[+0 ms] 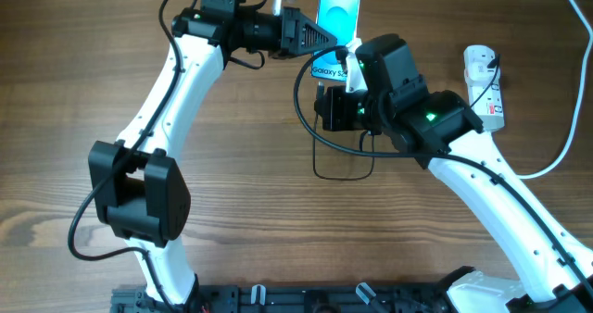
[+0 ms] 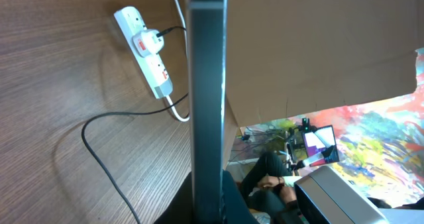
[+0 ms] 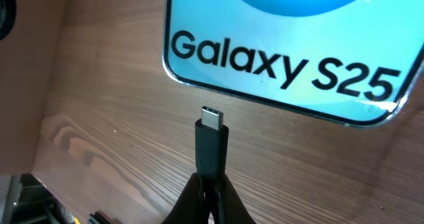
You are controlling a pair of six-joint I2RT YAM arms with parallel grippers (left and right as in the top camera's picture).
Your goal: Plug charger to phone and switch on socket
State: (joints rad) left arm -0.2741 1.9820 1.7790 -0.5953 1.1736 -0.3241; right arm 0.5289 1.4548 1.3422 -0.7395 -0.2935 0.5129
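Observation:
The phone (image 1: 337,17) has a cyan screen and a white "Galaxy S25" band (image 3: 285,58). My left gripper (image 1: 313,33) is shut on its left edge. In the left wrist view the phone shows edge-on as a grey bar (image 2: 207,85) between the jaws (image 2: 207,204). My right gripper (image 1: 350,68) is shut on the charger's black connector (image 3: 212,141). The connector's metal tip points at the phone's bottom edge, a short gap away, not inserted. The thin black cable (image 1: 343,176) loops below. The white socket (image 1: 484,86) lies at the far right and also shows in the left wrist view (image 2: 142,48).
A white plug (image 2: 147,42) with the black cable sits in the socket. A thick white cord (image 1: 565,137) runs along the right table edge. The table is wood. Past its edge the left wrist view shows a brown board (image 2: 318,45) and clutter.

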